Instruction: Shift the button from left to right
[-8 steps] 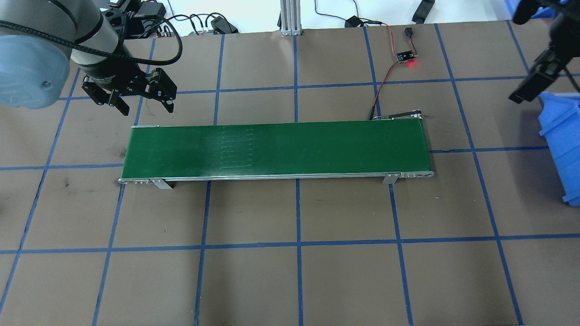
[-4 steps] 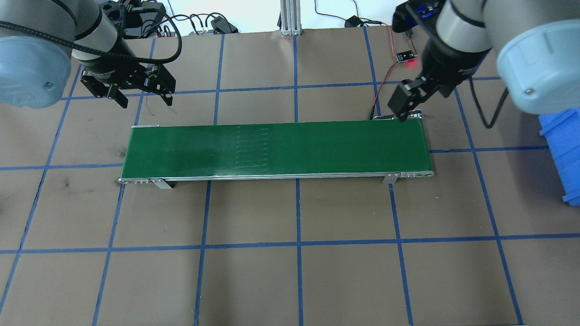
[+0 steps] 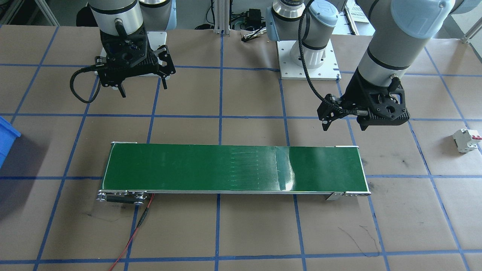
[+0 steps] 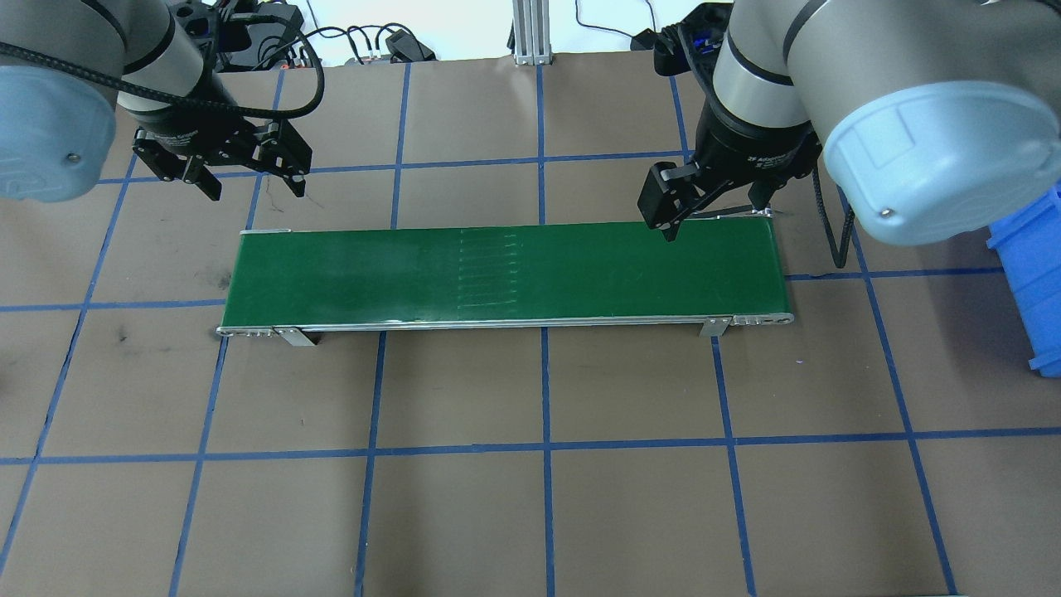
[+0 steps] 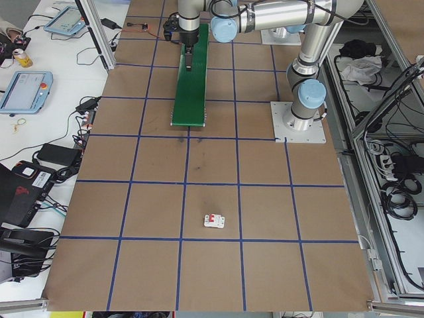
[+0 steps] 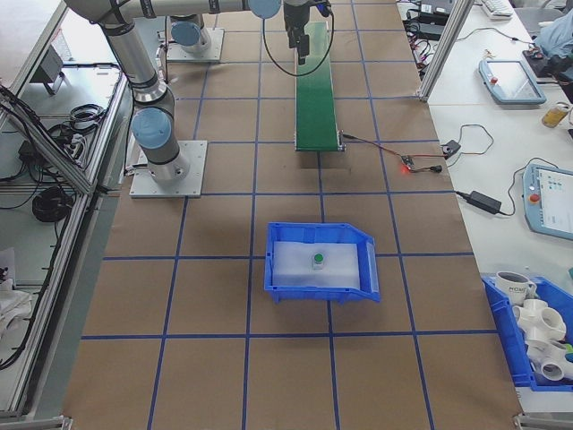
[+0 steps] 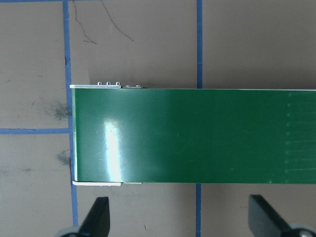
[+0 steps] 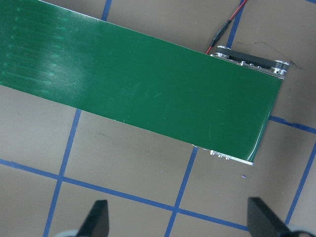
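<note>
- Exterior right view shows the button, a small green-capped piece, sitting inside a blue bin on the table, well apart from both arms and on the near side of the green conveyor belt.
- Judging by this, the move looks finished or very nearly so: the button rests at the robot's right end of the table, and neither arm carries anything.
- Overhead, the right gripper hangs above the belt's right end, just over its far edge, with its fingers spread apart and nothing between them.
- Its own wrist camera confirms this: two dark fingertips stand wide apart at the bottom of the picture, with bare table and the belt's end beyond them.
- The left gripper hovers just beyond the far corner of the belt's left end, also spread wide and empty.
- From the left wrist camera, the belt's left end lies ahead of the fingers, and its surface carries nothing.
- A white circuit breaker with a red lever lies on the table out past the left gripper, well apart from it and untouched.
- What may remain, as a judgement only, is for the arms to pull away from the belt.
</note>
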